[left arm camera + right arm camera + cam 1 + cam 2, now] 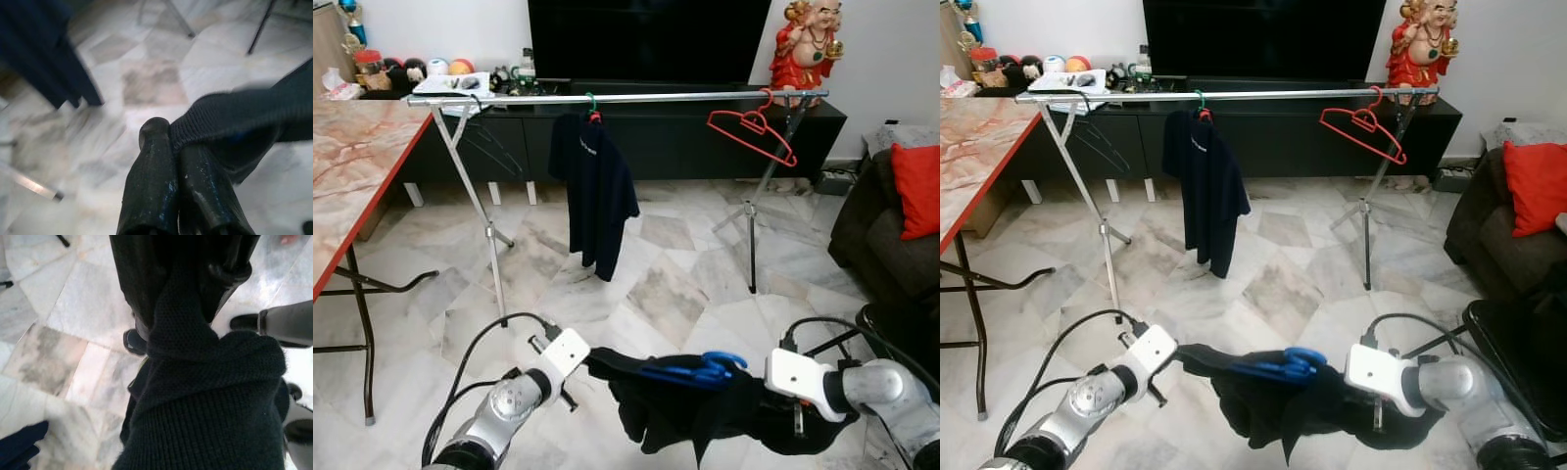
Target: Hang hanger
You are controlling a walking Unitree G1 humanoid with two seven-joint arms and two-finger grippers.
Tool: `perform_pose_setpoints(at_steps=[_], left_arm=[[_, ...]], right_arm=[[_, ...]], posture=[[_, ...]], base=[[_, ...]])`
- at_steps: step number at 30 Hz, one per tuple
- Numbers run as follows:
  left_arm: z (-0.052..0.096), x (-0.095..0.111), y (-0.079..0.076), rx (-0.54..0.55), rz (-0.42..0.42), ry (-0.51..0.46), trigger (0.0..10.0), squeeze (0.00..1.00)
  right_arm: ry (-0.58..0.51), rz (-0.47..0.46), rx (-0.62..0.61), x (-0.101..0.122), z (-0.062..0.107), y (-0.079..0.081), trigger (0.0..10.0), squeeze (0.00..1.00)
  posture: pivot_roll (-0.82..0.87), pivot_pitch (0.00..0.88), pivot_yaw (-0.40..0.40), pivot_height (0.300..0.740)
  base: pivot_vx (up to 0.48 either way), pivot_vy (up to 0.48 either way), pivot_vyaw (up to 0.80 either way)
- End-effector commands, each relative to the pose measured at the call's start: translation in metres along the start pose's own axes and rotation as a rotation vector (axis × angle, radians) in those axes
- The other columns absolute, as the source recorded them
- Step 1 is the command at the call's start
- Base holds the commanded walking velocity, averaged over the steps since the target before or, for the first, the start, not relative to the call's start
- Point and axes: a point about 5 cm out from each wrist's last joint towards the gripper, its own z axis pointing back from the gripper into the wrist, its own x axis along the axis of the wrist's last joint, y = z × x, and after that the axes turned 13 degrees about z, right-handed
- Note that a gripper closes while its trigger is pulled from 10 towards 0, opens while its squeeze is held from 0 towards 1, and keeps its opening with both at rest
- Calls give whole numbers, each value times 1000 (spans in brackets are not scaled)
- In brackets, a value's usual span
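Low & near, both arms hold a dark garment (705, 411) w/ a blue hanger (695, 370) lying on its upper edge, between the two wrists. Left gripper (168, 134) has its fingers pressed together on the garment's knit edge at the left end, per left wrist view. Right gripper (188, 298) is at the garment's right end; the knit bunches over the fingers in right wrist view, so can't tell if they're pinched or apart. Far side: a metal drying rack (607, 97) spans the room in front of a black TV cabinet (685, 137). A navy shirt (595, 191) hangs near the rail's middle; a red hanger (751, 129) hangs tilted near its right end. Marble-top table (352, 162) on the left, red cushion (915, 186) on a dark sofa at right.
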Motion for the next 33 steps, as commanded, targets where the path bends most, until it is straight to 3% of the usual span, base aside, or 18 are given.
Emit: perform_pose_setpoints(at_steps=[1, 3, 10, 11, 17, 23, 27, 30, 31, 32, 33], left_arm=[[-1, 12, -3, -60, 26, -47, 0, 0], [0, 25, -11, -178, 51, -92, 0, 0], [5, 40, -19, -306, 52, -102, 0, 0], [7, 44, -23, -352, 50, -106, 0, 0], [14, 59, -34, -473, 60, -121, 0, 0], [25, 54, -59, -674, -17, -8, 0, 0], [26, 51, -64, -697, -18, 24, 0, 0], [24, 54, -58, -646, -11, 15, 157, 0], [21, 54, -54, -604, -12, 18, 2118, 0], [21, 54, -54, -604, -12, 18, 2118, 0], [19, 53, -46, -530, -30, 29, 4431, 0]], right_arm=[[37, 0, -1, -4, -3, 4, 0, 0], [67, -20, -35, -5, -10, 6, 0, 0], [103, -101, -169, -2, -22, -1, 0, 0], [86, -149, -193, 1, -28, -2, 0, 0], [14, -215, -222, 16, -43, 0, 0, 0], [-132, -330, -312, 39, -52, -13, 0, 0], [-200, -369, -320, 47, -52, -19, 0, 0], [-253, -383, -312, 53, -50, -22, 0, 0], [-258, -378, -312, 53, -49, -23, 0, 0], [-258, -378, -312, 53, -49, -23, 0, 0], [-242, -361, -314, 51, -47, -23, 0, 0]], posture=[[54, 48, -38, 740], [60, 51, -38, 740], [60, 52, -38, 740], [63, 53, -36, 740], [66, 50, -34, 740], [67, 43, -29, 740], [66, 40, -28, 740], [70, 35, -26, 740], [70, 35, -26, 740], [70, 35, -26, 740], [67, 31, -25, 740]], base=[[0, 0, 0], [0, 0, 0], [0, 0, 0], [0, 0, 0], [0, 0, 0], [0, 0, 0], [0, 0, 0], [0, 0, 0], [0, 0, 0], [0, 0, 0], [0, 0, 0]])
